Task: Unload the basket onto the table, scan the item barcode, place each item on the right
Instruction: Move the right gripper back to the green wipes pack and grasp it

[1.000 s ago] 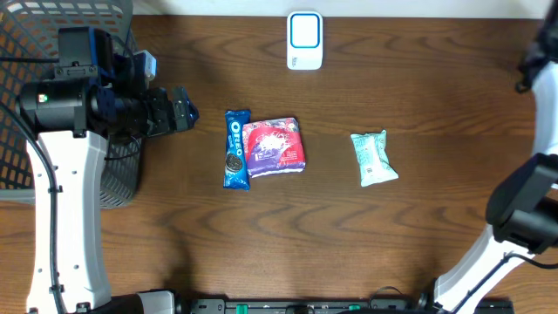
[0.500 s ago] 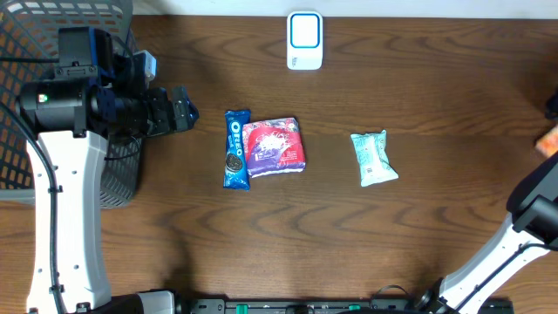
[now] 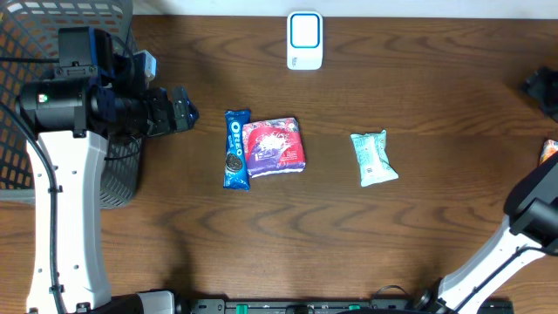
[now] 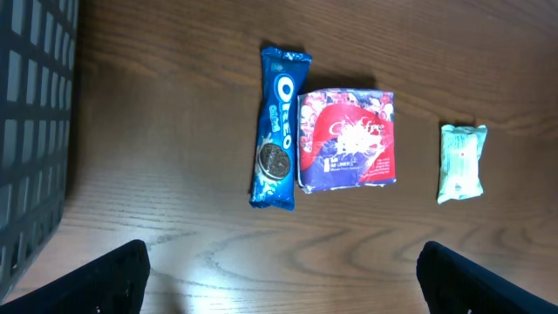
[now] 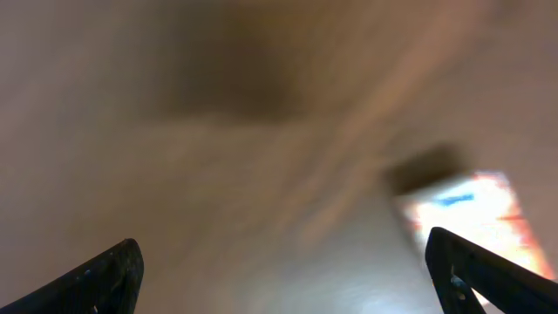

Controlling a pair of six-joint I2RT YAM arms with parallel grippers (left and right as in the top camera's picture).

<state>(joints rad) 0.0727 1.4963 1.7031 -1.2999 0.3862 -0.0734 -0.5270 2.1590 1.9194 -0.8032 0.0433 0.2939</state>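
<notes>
Basket (image 3: 35,39) far left; left hand (image 3: 181,109) beside it, spread wide, holding nothing. Blue OREO pack (image 3: 235,149) mid-worktop (image 3: 261,235), touching red-purple pack (image 3: 277,146), label unreadable. White scanner (image 3: 304,40) at far edge. Pale green pack (image 3: 373,158) apart, rightward. Orange packet (image 3: 549,150) at right edge; right hand (image 5: 292,275) wide, holding nothing, view blurred.

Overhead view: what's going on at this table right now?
Nothing is held. Both hands are open: the left hand hovers by the basket, and the right hand sits at the far right edge of the table near an orange packet. An Oreo pack, a red packet and a green packet lie in the middle, with the white scanner beyond them.
</notes>
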